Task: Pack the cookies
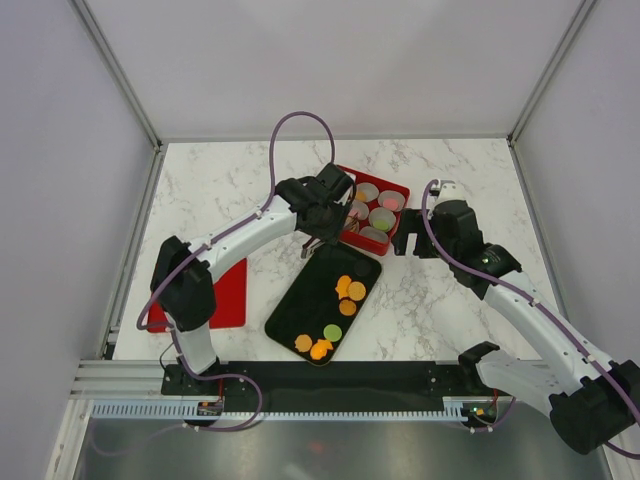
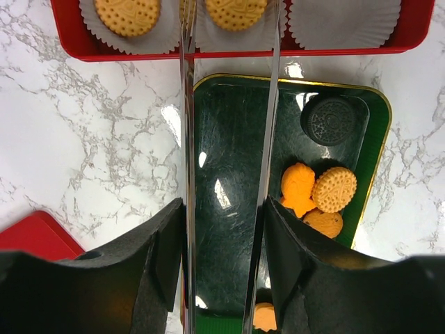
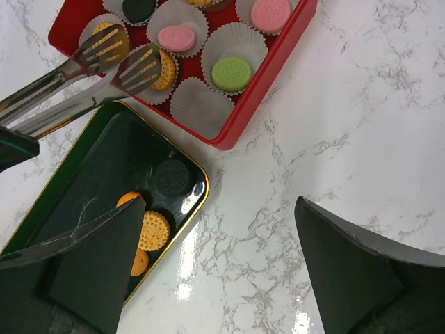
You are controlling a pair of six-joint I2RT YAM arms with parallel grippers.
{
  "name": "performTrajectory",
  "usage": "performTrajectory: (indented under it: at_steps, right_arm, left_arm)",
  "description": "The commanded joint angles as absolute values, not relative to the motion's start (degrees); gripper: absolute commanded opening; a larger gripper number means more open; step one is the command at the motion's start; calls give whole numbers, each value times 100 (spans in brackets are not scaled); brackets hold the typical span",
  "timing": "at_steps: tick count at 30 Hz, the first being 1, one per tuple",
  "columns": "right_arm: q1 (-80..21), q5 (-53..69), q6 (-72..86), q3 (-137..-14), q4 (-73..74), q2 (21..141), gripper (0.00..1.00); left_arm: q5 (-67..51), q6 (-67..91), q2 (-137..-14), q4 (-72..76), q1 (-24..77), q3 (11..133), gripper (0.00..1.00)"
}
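My left gripper (image 1: 322,215) is shut on metal tongs (image 2: 186,139), whose two blades run up between my fingers (image 2: 160,257). The tong tips (image 3: 122,59) are spread over the near-left cups of the red box (image 1: 402,188), above orange cookies (image 2: 127,14) in paper cups. Nothing shows gripped between the tips. The dark tray (image 1: 300,305) holds loose cookies: orange ones (image 1: 348,290), a green one (image 1: 333,331), and a dark one (image 2: 328,120). My right gripper (image 3: 217,209) is open and empty over the marble right of the tray.
The red box (image 3: 271,76) holds white paper cups with pink (image 3: 176,37), green (image 3: 231,73) and dark cookies, plus an empty cup (image 3: 200,108). A red lid (image 1: 230,295) lies left of the tray. White walls enclose the marble table.
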State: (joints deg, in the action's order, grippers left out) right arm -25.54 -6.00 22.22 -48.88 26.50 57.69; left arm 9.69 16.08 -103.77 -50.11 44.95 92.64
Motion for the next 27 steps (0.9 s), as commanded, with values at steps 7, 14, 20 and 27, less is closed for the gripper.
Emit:
performTrajectory:
  at_steps: [7,14,20,27]
  right_arm:
    - [-2294,-492,2145,-4895,2382,5757,98]
    - [-2145,-466,2153,-4843,2391,5616,98]
    - [-2153,-343,2162,-4816,2382,5678,98]
    - [-2145,-404,2171,-4790,2434,5476,98]
  left_arm:
    - [905,1520,-8694,-5088,4728,8738,55]
    - [993,1941,-7718,-5212,5194,7630,54]
    - [1011,2504,-7182,-5299,5730,6804,54]
    - [914,2830,-6917,-5353,6099,6267,53]
